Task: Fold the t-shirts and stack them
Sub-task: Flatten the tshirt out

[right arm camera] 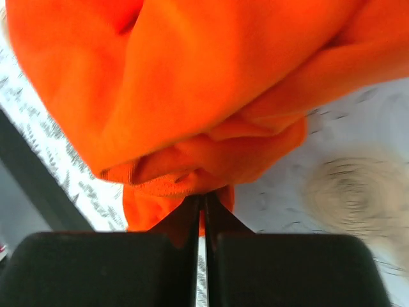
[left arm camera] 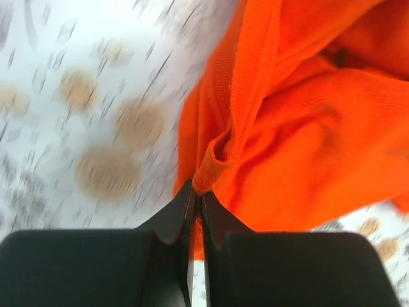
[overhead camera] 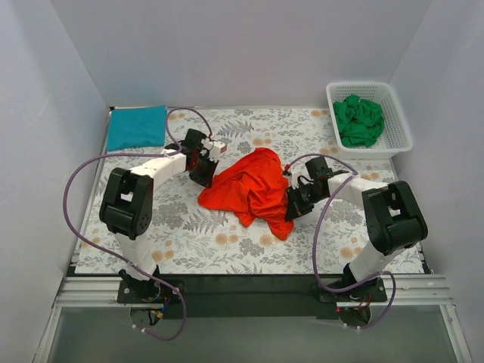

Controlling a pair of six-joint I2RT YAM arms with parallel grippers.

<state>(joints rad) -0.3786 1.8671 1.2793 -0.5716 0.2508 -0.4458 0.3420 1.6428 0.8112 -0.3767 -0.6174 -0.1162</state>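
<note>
A crumpled orange-red t-shirt [overhead camera: 253,189] lies in the middle of the floral cloth. My left gripper [overhead camera: 206,175] is at its left edge, shut on a ribbed hem of the orange-red t-shirt [left arm camera: 300,141], pinched at the fingertips [left arm camera: 197,190]. My right gripper [overhead camera: 291,208] is at the shirt's right side, shut on a fold of the orange-red t-shirt [right arm camera: 192,96] at its tips [right arm camera: 203,197]. A teal blue t-shirt [overhead camera: 136,127] lies folded at the far left corner. A green t-shirt [overhead camera: 359,119] is bunched in the white basket [overhead camera: 401,125].
The grey floral cloth [overhead camera: 189,234] covers the table between the white walls. The basket stands at the far right corner. A black strip [overhead camera: 249,286] runs along the near edge by the arm bases. Purple cables loop beside both arms.
</note>
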